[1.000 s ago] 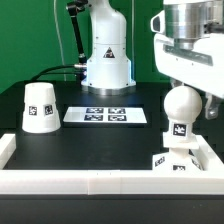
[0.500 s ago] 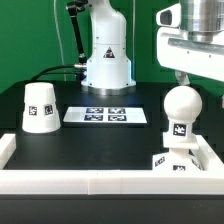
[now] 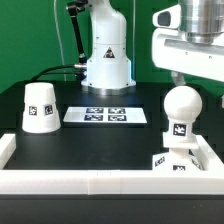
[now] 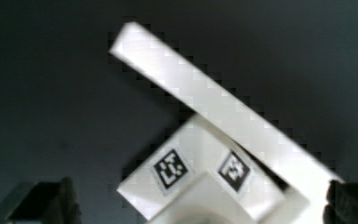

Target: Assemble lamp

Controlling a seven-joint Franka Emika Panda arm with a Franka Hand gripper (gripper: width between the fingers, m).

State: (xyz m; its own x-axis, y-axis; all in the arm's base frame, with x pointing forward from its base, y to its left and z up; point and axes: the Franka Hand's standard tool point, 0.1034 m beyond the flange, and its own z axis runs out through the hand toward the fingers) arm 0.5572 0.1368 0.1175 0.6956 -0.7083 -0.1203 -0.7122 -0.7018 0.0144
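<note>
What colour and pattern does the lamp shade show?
The shade is plain white with two black-and-white square tags on its side, clearest in the exterior view.

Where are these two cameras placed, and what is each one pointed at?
Exterior view: off the arm, looking across the black table at the shade, the marker board, the bulb on the base; arm and raised hand show.
Wrist view: on the wrist, looking down at the white border wall and tagged base; only dark fingertips show.
Shared: the base.
</note>
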